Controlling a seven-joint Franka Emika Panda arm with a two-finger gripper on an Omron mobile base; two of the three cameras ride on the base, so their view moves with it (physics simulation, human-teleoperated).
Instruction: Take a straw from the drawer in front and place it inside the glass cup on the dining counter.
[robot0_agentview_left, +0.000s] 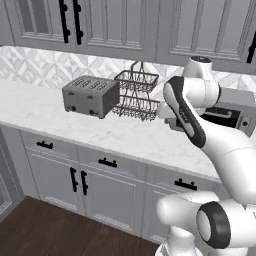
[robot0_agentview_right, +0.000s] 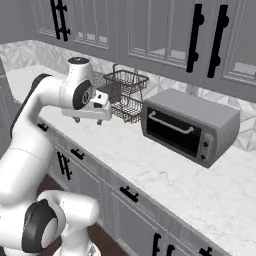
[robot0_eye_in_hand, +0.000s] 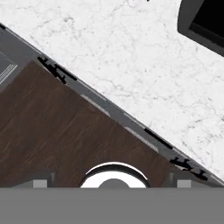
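My gripper (robot0_agentview_right: 88, 121) hangs open above the floor just in front of the marble worktop (robot0_agentview_right: 165, 175), pointing down, with nothing between its fingers. In the hand view its fingertips (robot0_eye_in_hand: 41, 181) stand far apart over the worktop's edge and the wood floor (robot0_eye_in_hand: 57, 131). Under the worktop runs a row of grey drawers with short black bar handles, all shut; one drawer (robot0_agentview_left: 111, 163) sits below the toaster, another (robot0_agentview_left: 182, 184) is closest to my arm. The straw, the glass cup and the dining counter are out of view.
A grey toaster (robot0_agentview_left: 91, 95) and a two-tier wire basket (robot0_agentview_left: 136, 96) stand at the back of the worktop. A toaster oven (robot0_agentview_right: 187, 126) sits to the right of my hand. Grey cupboard doors (robot0_agentview_left: 80, 187) are below the drawers, wall cabinets (robot0_agentview_right: 165, 35) above.
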